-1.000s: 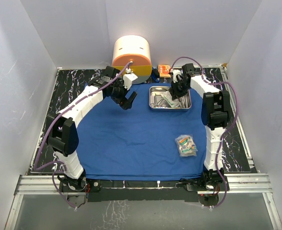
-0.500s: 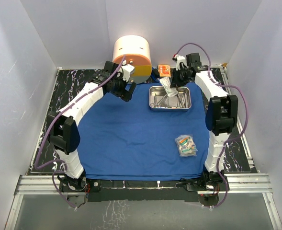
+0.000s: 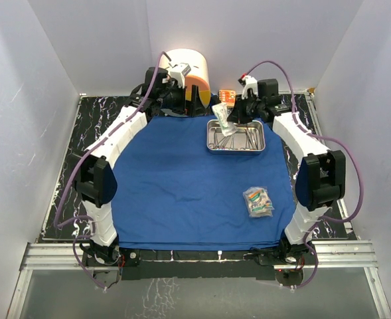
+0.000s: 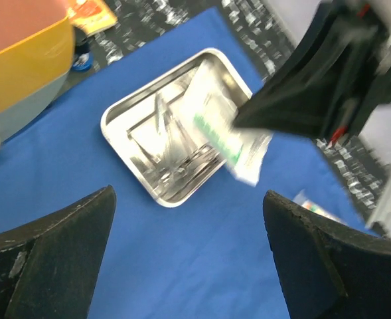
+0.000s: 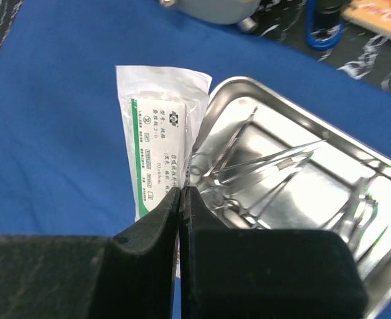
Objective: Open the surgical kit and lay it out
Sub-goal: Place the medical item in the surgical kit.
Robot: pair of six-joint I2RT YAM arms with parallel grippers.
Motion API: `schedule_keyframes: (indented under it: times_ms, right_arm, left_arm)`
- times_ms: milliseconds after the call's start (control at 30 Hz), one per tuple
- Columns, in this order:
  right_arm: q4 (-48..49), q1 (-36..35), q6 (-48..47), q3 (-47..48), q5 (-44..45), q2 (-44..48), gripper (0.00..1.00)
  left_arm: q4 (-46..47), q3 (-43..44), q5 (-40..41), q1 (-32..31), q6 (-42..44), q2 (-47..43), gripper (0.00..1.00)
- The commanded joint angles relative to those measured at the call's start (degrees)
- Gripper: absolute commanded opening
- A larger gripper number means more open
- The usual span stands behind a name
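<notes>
pincer pinches white packet at steel tray rim; forceps, seemingly, inside

royal-blue cloth wrap spread mid-frame; shiny rectangular steel tray upper right, metal instruments inside — white green-printed packet raised at its left rim; clear packet lower right.

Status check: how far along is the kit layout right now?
Done: the blue cloth is spread flat, and one clear packet lies on it near the right arm.
In hand: the right gripper is shut on a white sealed packet, held over the left edge of the steel tray.
Left: the ring-handled instruments lie in the tray, not laid out.
The left gripper is open and empty.
</notes>
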State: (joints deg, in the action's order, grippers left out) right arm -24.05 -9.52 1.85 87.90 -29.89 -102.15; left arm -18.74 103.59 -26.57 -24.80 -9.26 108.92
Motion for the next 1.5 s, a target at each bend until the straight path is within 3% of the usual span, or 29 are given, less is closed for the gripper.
schedule_keyframes:
  times_ms: [0, 167, 567, 900, 1233, 1300, 1467]
  right_arm:
    - [6.81, -2.41, 2.76, -2.7, -0.27, 4.89, 0.0]
    - [6.35, -3.51, 3.72, -3.38, -2.09, 5.41, 0.0]
    - [6.43, -4.53, 4.52, -3.85, -2.8, 5.35, 0.0]
    - [6.44, -4.63, 4.31, -4.22, -2.77, 6.2, 0.0]
    - [6.56, -4.62, 3.88, -5.29, -3.95, 7.62, 0.0]
    - [6.31, -4.55, 3.49, -5.53, -3.91, 7.71, 0.0]
    - [4.17, -4.16, 1.07, -5.59, -3.96, 8.3, 0.2]
  left_arm:
    - [9.37, 3.43, -9.25, 0.02, -11.88, 3.15, 0.88]
    - [14.19, 2.59, -12.25, 0.02, -19.44, 6.48, 0.76]
    - [23.14, 0.05, -20.27, 0.07, -27.48, 10.27, 0.38]
    - [22.45, 0.43, -20.29, -0.41, -27.18, 11.86, 0.23]
    - [20.73, 1.52, -19.37, -0.43, -25.67, 12.75, 0.0]
    - [20.47, 1.6, -19.32, -0.43, -25.11, 12.63, 0.0]
    - [20.06, 0.65, -19.82, -0.45, -24.17, 11.59, 0.0]
